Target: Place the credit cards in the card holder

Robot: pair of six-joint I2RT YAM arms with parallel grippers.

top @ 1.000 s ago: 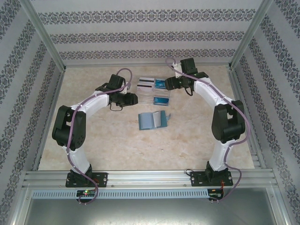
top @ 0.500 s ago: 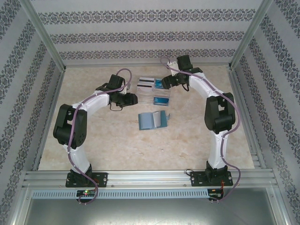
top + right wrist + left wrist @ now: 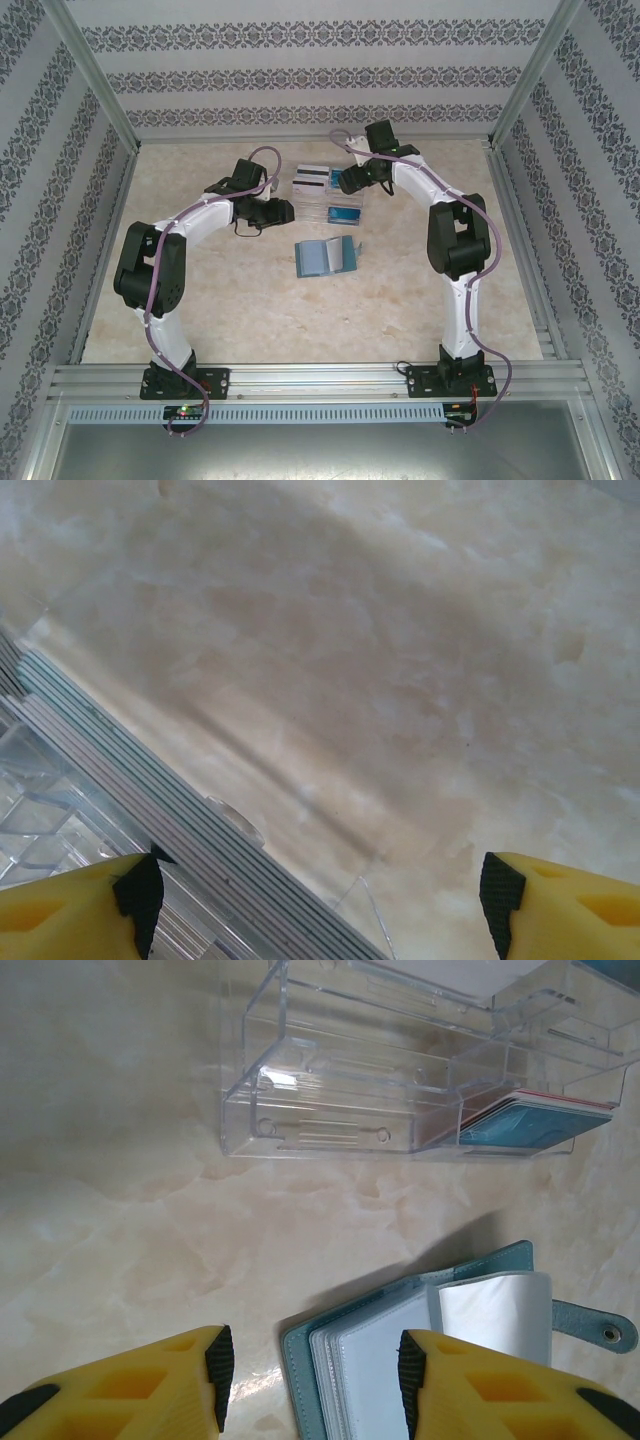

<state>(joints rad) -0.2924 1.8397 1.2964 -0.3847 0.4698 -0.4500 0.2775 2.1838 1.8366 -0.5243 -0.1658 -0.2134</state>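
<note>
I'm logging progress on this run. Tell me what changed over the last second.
The right arm swung left: its elbow folded in toward the middle, and the right gripper moved left over the far right part of the clear tray. Its jaws are open and nothing was taken or let go. The left gripper, the open card holder and the tray stayed put.

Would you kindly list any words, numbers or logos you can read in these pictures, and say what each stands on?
None can be read.
The credit cards in the clear tray show only colour; any print is too blurred to read.
The card holder shows no lettering.
</note>
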